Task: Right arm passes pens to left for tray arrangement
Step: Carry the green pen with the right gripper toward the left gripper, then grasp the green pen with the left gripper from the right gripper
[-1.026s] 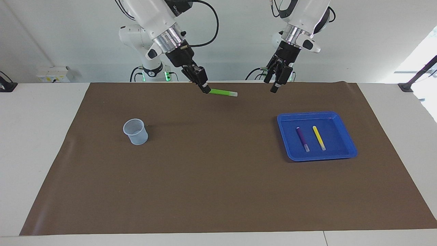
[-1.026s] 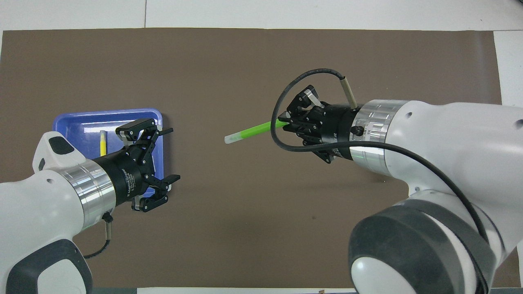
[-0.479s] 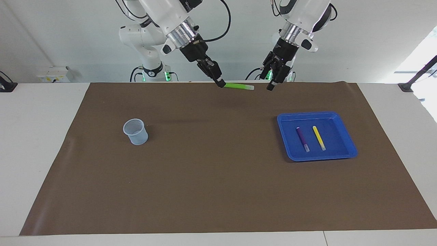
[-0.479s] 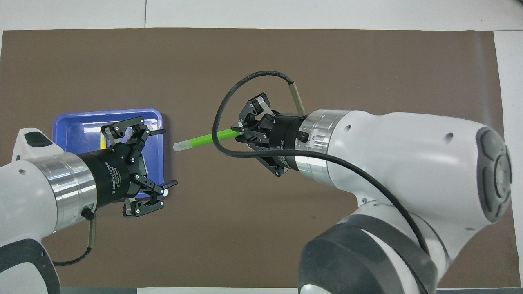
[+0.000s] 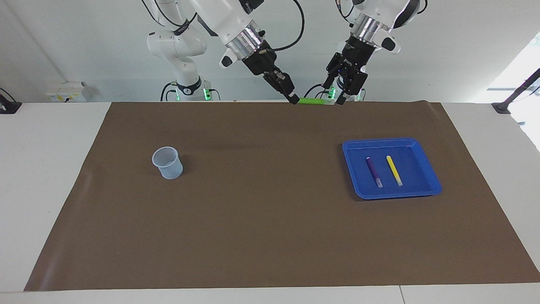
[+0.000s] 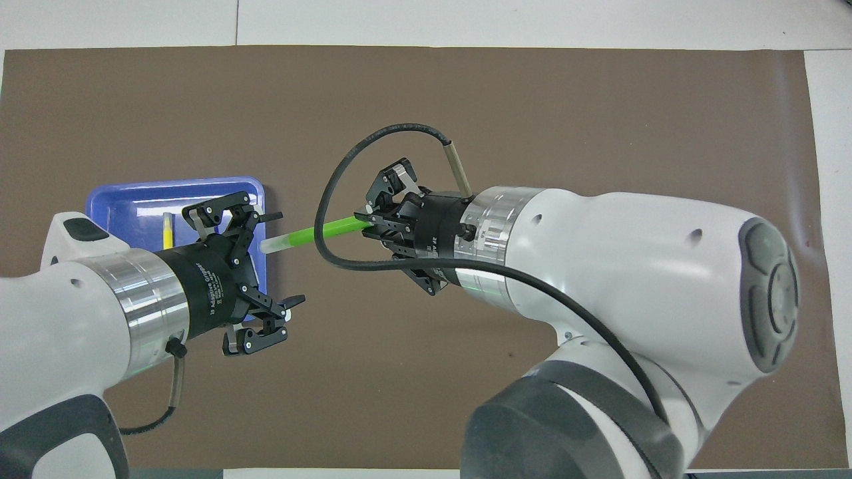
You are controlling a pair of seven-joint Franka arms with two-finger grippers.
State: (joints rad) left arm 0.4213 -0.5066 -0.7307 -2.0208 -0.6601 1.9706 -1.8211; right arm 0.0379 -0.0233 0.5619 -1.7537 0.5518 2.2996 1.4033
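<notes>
Item: pen handover, approx. two-thirds done by the look of it

- Tray (image 5: 430, 185), blue, landmark; sits on mat toward left arm's end of table. Holds purple pen (image 5: 373, 172) and yellow pen (image 5: 394, 170), side by side, apart, both lying flat. Two of three placed
- Green pen (image 5: 315, 101), third and last: in the air, roughly level, about as far from the robots as the tray in ground terms, not yet over it. Right gripper (image 5: 292, 100) pinches its coloured end; whitish end points at left gripper (image 6: 269, 273)
- Left gripper: fingers (image 6: 266, 217) spread wide, pen's whitish tip at or just inside the spread; no clamp visible. Hangs over tray's edge in overhead view
- Left to do (judgement): left closes on pen, right lets go, left lays pen in tray beside the other two
- Cup (image 5: 168, 162), pale translucent: on mat well apart from tray, toward right arm's end; looks empty
- Surface: brown mat (image 5: 270, 236) over white table (image 5: 42, 177)
- Room: plain white wall, socket box (image 5: 67, 92) at table's edge
</notes>
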